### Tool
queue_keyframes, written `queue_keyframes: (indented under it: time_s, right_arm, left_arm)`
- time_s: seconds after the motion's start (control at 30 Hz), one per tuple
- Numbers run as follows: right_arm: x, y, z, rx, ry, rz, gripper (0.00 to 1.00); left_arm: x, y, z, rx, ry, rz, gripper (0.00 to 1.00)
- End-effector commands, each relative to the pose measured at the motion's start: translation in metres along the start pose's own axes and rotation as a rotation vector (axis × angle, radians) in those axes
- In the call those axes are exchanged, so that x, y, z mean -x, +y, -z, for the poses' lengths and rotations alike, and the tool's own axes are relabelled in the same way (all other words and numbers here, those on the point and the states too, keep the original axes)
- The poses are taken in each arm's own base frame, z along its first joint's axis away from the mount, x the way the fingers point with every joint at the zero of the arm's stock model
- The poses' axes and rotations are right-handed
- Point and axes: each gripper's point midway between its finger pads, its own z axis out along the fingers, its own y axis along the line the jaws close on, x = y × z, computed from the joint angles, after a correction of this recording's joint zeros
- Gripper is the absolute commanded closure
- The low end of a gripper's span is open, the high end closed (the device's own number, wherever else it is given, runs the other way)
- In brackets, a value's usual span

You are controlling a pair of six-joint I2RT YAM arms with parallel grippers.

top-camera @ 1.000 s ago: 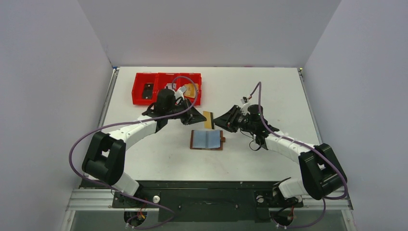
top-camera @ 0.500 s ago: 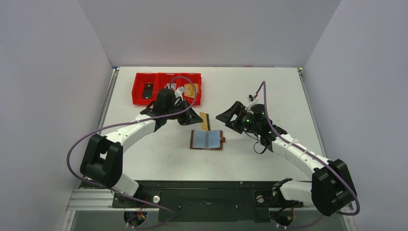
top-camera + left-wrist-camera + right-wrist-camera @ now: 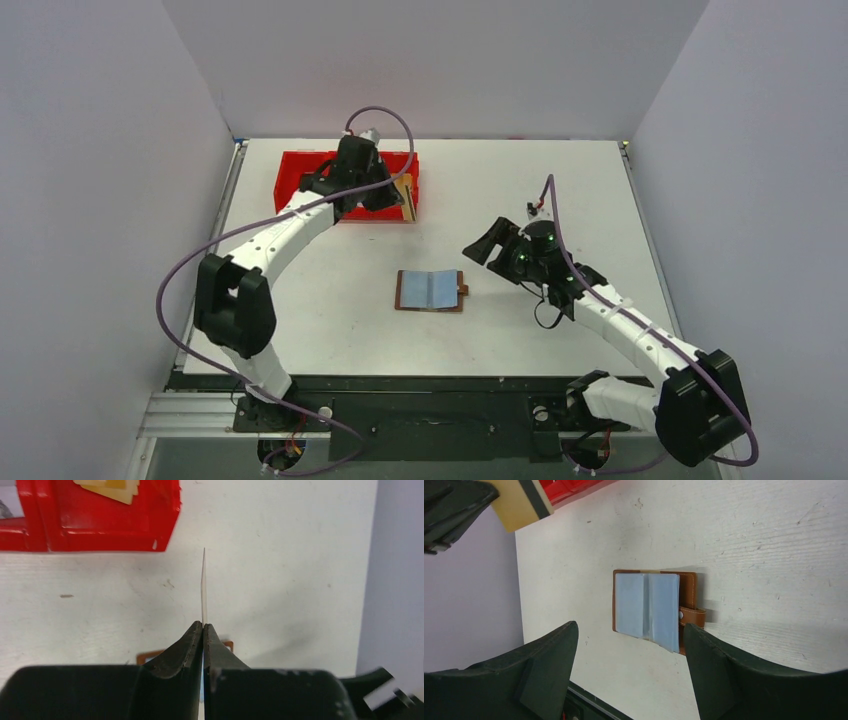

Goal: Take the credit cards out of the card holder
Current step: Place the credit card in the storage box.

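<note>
Top external shows one card holder (image 3: 431, 290), seemingly one card (image 3: 408, 192) in left gripper (image 3: 397, 197).

Overhead, wrist close-ups (card holder (image 3: 431, 290) shared)

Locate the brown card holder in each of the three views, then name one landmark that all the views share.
Top external: the card holder lies open near the table's middle.
Left wrist: only a brown edge shows, low in the frame behind the left hand.
Right wrist: it lies open at the centre, strap tab to the right.
Shared landmark: the red tray.
</note>
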Motion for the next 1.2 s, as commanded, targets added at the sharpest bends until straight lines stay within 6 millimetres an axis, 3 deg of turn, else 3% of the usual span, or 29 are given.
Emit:
queue_keyframes:
  time_s: [0.0, 0.1, 0.43, 0.7, 0.93, 1.17]
  right_arm:
    - [0.023, 0.012, 0.018, 0.017, -0.093, 0.042, 0.27]
    - [0.021, 0.009, 0.024, 0.012, -0.100, 0.043, 0.27]
    - [0.022, 0.002, 0.044, -0.015, -0.133, 0.052, 0.27]
    - [0.023, 0.003, 0.047, -0.016, -0.138, 0.045, 0.27]
    - [0.021, -0.001, 0.047, -0.028, -0.137, 0.040, 0.27]
    - [0.021, -0.003, 0.047, -0.033, -0.141, 0.038, 0.27]
  left_arm:
    - [0.030, 0.029, -0.022, 0.149, -0.043, -0.060, 1.00]
    - [0.043, 0.045, -0.043, 0.207, -0.054, -0.067, 1.00]
    - [0.083, 0.063, -0.082, 0.191, -0.092, -0.070, 1.00]
    - [0.093, 0.064, -0.108, 0.124, -0.086, -0.068, 1.00]
    - [0.091, 0.065, -0.133, 0.082, -0.055, -0.063, 1.00]
    - [0.091, 0.065, -0.144, 0.071, -0.045, -0.073, 1.00]
